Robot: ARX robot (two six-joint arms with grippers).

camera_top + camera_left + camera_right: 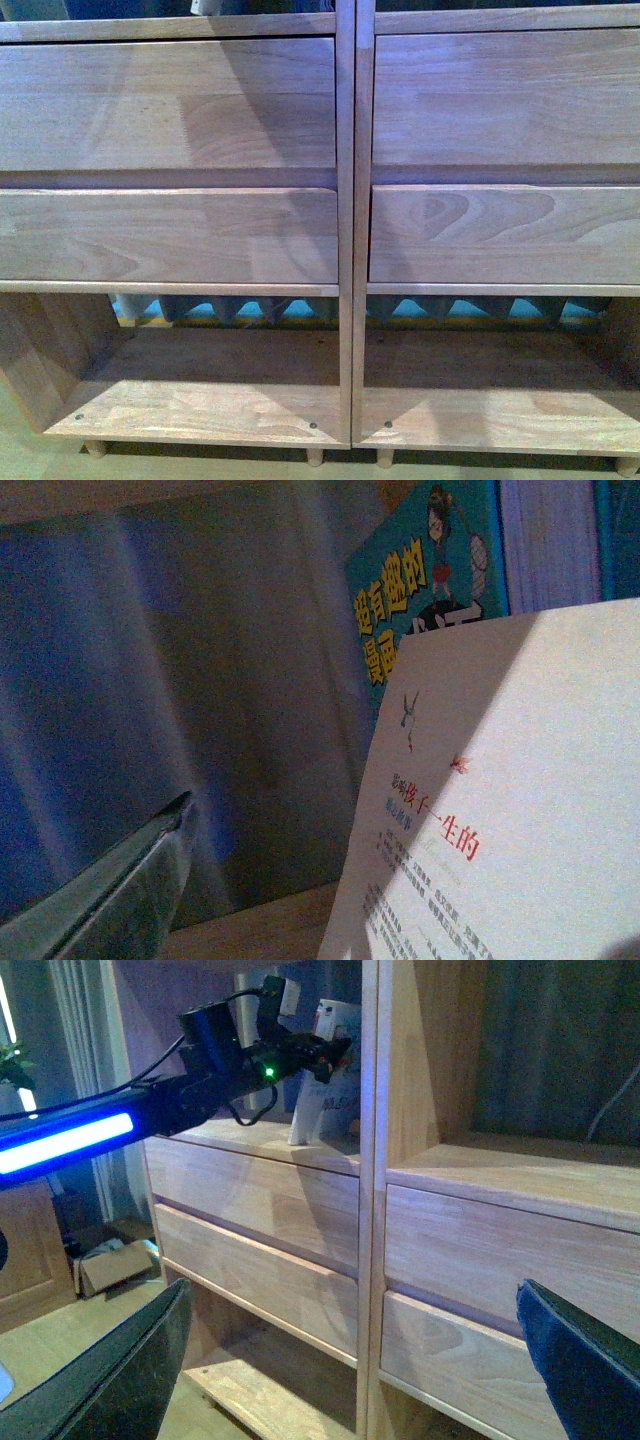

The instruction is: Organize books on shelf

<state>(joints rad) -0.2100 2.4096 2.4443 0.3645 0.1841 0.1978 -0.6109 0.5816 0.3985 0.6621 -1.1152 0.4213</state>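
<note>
The pale softcover (500, 800) stands on its lower edge in the open cubby above the left column's drawers of the shelf (345, 240). Its long axis is near upright, leaning a little, and a teal book (425, 600) is just beyond it. The left arm (200, 1095) reaches into that cubby, so the left jaws are right at the cover. I cannot tell whether they are clamped on it, as only one finger (140, 880) shows beside it. The right jaws hang wide apart and empty, well out from the shelf. The left arm is the nearer.

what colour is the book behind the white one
Teal book, yellow lettering; best in the left wrist view.
</note>
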